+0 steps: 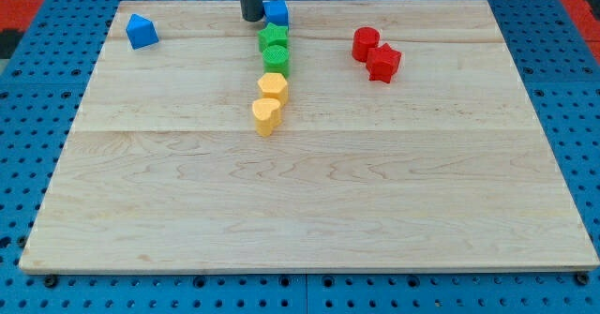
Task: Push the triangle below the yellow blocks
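A blue triangle-like block sits near the board's top left corner. Two yellow blocks stand in the upper middle: a hexagon-like one and, just below it, a heart-like one. Above them are a green star and a green round block, with a blue cube at the top of this column. My tip stands at the view's top, touching or just left of the blue cube, far right of the triangle.
A red round block and a red star sit at the upper right. The wooden board lies on a blue pegboard surface.
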`<state>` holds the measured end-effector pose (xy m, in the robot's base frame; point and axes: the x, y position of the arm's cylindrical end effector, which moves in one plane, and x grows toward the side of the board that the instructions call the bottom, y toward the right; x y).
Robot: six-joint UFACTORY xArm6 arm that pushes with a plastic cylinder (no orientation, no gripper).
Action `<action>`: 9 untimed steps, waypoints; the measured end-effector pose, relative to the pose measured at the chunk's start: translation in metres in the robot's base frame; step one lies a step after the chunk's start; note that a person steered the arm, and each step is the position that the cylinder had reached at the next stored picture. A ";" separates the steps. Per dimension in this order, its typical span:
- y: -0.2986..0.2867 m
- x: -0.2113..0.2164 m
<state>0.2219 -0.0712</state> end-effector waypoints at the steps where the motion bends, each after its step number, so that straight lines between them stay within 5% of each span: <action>1: -0.019 0.000; 3: -0.146 -0.017; 5: -0.154 -0.017; 8: -0.153 0.058; 9: -0.171 0.048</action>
<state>0.2701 -0.2426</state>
